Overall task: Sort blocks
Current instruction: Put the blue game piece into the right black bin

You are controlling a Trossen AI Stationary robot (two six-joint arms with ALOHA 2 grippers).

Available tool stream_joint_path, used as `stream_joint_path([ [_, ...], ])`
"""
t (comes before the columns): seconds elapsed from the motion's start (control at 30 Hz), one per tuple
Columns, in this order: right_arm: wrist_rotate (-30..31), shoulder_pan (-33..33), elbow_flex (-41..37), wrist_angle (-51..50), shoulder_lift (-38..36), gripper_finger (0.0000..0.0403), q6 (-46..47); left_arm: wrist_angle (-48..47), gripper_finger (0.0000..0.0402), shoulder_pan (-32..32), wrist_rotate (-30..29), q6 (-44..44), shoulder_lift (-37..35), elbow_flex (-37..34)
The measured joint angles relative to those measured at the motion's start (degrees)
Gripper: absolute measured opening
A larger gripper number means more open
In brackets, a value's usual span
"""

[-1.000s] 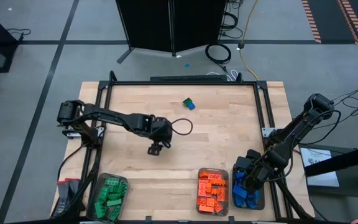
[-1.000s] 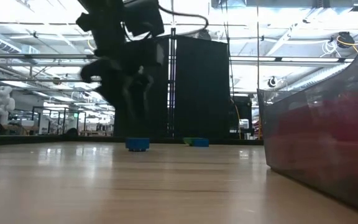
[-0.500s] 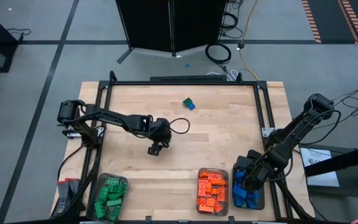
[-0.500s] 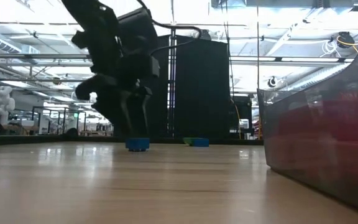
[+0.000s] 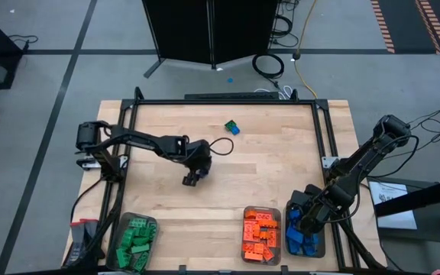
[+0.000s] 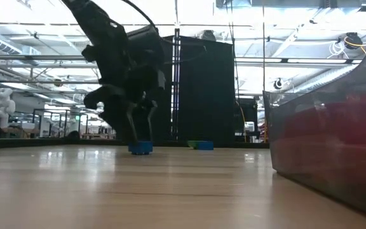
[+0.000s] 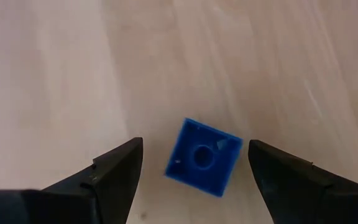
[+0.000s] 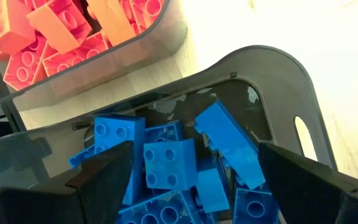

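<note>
A single blue block (image 7: 202, 157) lies flat on the bare wood with its hollow underside up. My left gripper (image 7: 194, 146) is open and points down over it near the table's middle (image 5: 191, 180). One finger stands on either side of the block with a gap to each. In the low view the fingertips (image 6: 140, 135) hang just above the block (image 6: 140, 147). My right gripper (image 8: 194, 149) is open and hovers over the blue blocks (image 8: 166, 162) in the tray at the near right (image 5: 304, 233). It touches nothing.
A green and a blue block (image 5: 231, 127) sit together near the far edge. Three clear trays line the near edge: green blocks (image 5: 134, 241), orange blocks (image 5: 261, 234) and blue ones (image 5: 312, 246). A loop of cable (image 5: 220, 147) trails beside the left wrist.
My left gripper has come down toward the blue block, from well above it to just over it, staying open. The block has stayed where it was.
</note>
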Motion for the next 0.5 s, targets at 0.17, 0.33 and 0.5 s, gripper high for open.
stream_joint_path([
  [0.17, 0.02, 0.00, 0.00, 0.04, 0.00, 0.0338, 0.06, -0.20, 0.0295, 0.15, 2.52, -0.01, 2.61, -0.02],
  [0.33, 0.02, 0.00, -0.02, -0.12, 0.00, 0.0338, 0.06, 0.11, 0.0273, 0.11, 2.87, -0.42, 3.77, 0.15],
  [0.5, 0.04, 0.00, -0.02, -0.65, 0.00, 0.0338, 0.06, 0.39, 0.0221, 0.07, 1.99, -0.41, 3.84, 0.15],
])
